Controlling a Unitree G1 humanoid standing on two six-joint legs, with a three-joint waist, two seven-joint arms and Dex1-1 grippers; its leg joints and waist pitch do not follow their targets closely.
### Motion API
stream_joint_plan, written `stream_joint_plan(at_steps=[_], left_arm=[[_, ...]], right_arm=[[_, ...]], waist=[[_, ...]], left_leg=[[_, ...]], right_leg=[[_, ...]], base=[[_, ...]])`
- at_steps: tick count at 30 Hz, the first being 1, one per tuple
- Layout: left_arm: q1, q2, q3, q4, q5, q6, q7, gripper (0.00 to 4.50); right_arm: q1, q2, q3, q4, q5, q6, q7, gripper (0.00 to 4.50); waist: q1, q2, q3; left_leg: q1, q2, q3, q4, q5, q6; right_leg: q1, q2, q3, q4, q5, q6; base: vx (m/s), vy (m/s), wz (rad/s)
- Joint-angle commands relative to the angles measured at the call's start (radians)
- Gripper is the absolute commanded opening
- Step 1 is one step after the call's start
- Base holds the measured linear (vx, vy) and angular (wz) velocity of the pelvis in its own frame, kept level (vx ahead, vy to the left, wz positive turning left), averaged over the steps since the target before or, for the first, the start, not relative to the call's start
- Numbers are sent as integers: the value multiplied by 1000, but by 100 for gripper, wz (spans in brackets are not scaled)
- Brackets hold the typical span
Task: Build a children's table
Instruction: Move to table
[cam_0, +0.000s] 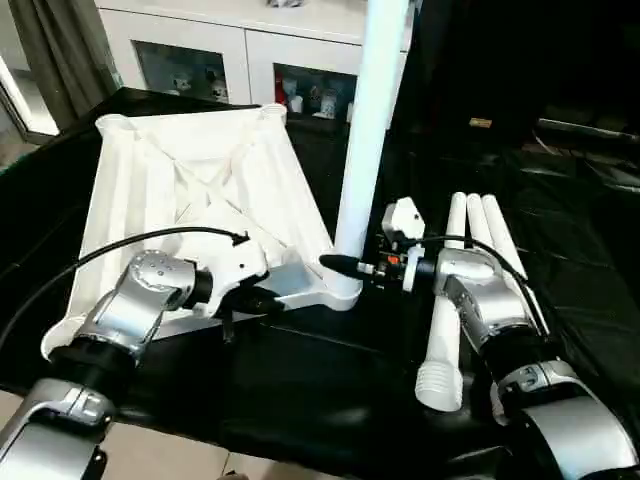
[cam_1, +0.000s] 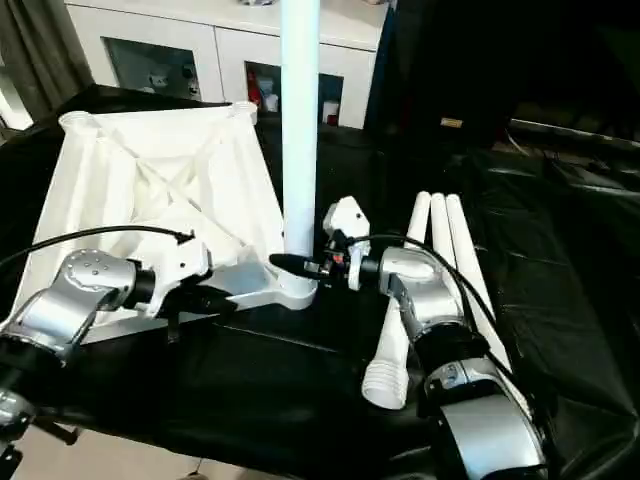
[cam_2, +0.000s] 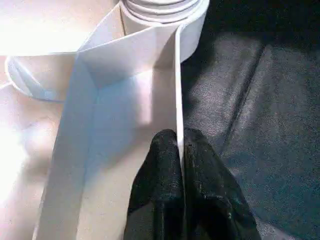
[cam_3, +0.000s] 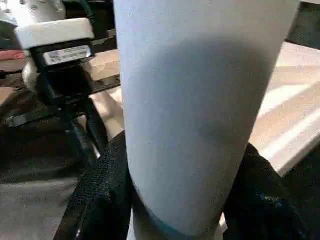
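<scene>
The white tabletop (cam_0: 190, 190) lies upside down on the black-covered table, ribs up. One white leg (cam_0: 368, 120) stands upright in its near right corner socket (cam_2: 165, 10). My right gripper (cam_0: 340, 265) is around this leg just above the socket; in the right wrist view its black fingers (cam_3: 100, 195) are on both sides of the leg (cam_3: 200, 110). My left gripper (cam_0: 262, 298) is shut on the tabletop's raised rim (cam_2: 177, 90) close to that corner, one finger (cam_2: 155, 190) on each side of the thin wall.
Three spare white legs (cam_0: 470, 260) lie side by side on the black cover beneath my right forearm, threaded ends toward me. A white glass-fronted cabinet (cam_0: 230, 50) stands behind the table. The table's front edge (cam_0: 300, 455) is near.
</scene>
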Motion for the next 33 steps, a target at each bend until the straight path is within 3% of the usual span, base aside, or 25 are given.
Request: stream_joint_plan(at_steps=[1,6,7,11,13,15,16,19,20,23,26,27,28,29,32,33], left_arm=[[7,-6,34,-66,-115,-61,-106,0],[-3,9,24,-61,-119,-76,-166,0],[-10,9,25,-54,-119,-76,-172,0],[-23,9,28,-33,-107,-80,-162,0],[-33,2,34,-1,-84,-85,-125,0],[-44,-7,35,36,-52,-90,-69,0],[-50,-17,40,54,-29,-78,-19,0],[-57,-35,50,71,-9,-49,52,0],[-60,-44,56,81,-5,-37,82,0],[-63,-100,80,77,0,51,203,0],[-79,-175,99,75,31,162,376,0],[-85,-219,112,67,35,215,448,0],[-91,-263,126,63,39,257,520,0],[-91,-263,126,63,39,257,520,0],[-110,-386,137,67,62,310,699,0],[-110,-389,135,67,63,310,701,0]], right_arm=[[120,-19,88,73,-72,35,69,188],[156,-24,93,66,-76,20,83,188],[161,-24,91,68,-78,16,79,188],[171,-20,85,74,-85,9,48,188],[169,-11,69,94,-94,12,-26,188],[158,-1,55,132,-116,13,-135,188],[150,7,58,156,-140,19,-214,188],[137,17,71,184,-175,27,-314,188],[129,24,73,198,-185,31,-359,188],[68,74,4,271,-150,80,-615,188],[13,110,-41,321,-124,110,-817,188],[-8,127,-63,336,-105,118,-879,188],[-25,144,-85,349,-86,125,-927,188],[-25,144,-85,349,-86,125,-927,188],[-63,189,-102,378,-77,112,-1015,188],[-64,190,-102,378,-77,112,-1016,188]], waist=[[5,-4,-45],[2,-5,-45],[2,0,-46],[-1,1,-49],[-1,6,-50],[-2,3,-46],[-4,4,-39],[-8,4,-27],[-9,5,-29],[-16,8,-27],[-22,10,-28],[-29,7,-29],[-25,4,-32],[-23,7,-32],[-13,1,-35],[-13,1,-35]], left_leg=[[-1,51,-7,-63,-80,80],[6,53,-8,-67,-125,62],[7,53,-9,-68,-131,57],[9,52,-10,-69,-148,34],[9,51,-10,-69,-144,31],[9,50,-11,-72,-160,25],[14,49,-15,-80,-237,-2],[25,53,-27,-88,-374,-37],[26,53,-29,-89,-382,-38],[26,51,-38,-94,-415,-55],[32,50,-40,-96,-445,-61],[32,51,-38,-96,-449,-63],[37,48,-35,-93,-437,-51],[35,45,-30,-90,-412,-40],[24,43,-23,-90,-336,-11],[24,43,-23,-90,-336,-11]], right_leg=[[41,-89,50,-66,-19,-235],[38,-88,48,-70,-41,-239],[38,-89,49,-70,-48,-239],[39,-87,50,-70,-33,-246],[41,-87,50,-69,-18,-249],[38,-86,50,-74,-41,-243],[35,-90,52,-87,-179,-223],[24,-101,57,-110,-462,-161],[23,-102,57,-113,-488,-150],[17,-104,55,-119,-567,-119],[11,-100,53,-121,-550,-116],[13,-96,51,-119,-521,-123],[10,-96,51,-121,-495,-129],[10,-96,54,-121,-460,-137],[18,-92,59,-114,-348,-149],[18,-92,59,-114,-348,-149]], base=[[0,0,0],[0,0,0],[0,0,0],[0,0,0],[0,0,0],[0,0,0],[0,0,0],[0,0,0],[0,0,0],[0,0,0],[0,0,0],[0,0,0],[0,0,0],[0,0,0],[0,0,0],[0,0,0]])
